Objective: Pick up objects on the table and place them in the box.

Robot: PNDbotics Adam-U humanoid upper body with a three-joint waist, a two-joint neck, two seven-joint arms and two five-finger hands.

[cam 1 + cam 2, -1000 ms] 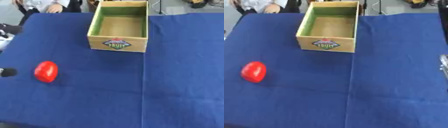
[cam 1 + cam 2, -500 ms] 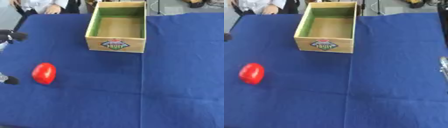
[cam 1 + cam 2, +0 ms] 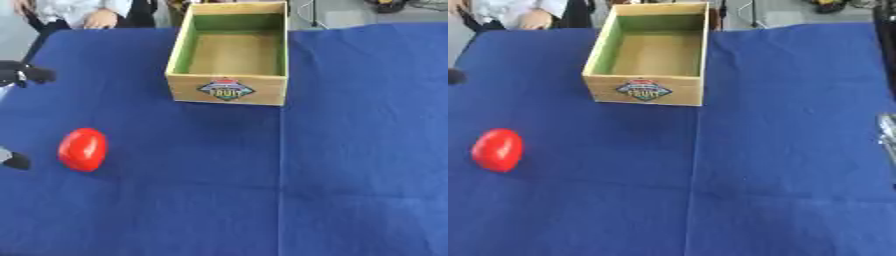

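Blue-clothed table (image 3: pixel 367 150): red object (image 3: pixel 82 149) near left, box (image 3: pixel 230 52) far, empty. Left hand (image 3: pixel 24 75) flanking it, fingers apart, not yet gripping.

Box (image 3: pixel 229 90) at table's (image 3: pixel 350 175) far middle; egg-shaped object (image 3: pixel 82 149) near-left of it.

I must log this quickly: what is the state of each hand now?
Left hand: dark fingertips at the edge, open, holding nothing.
Right hand: cannot be told.
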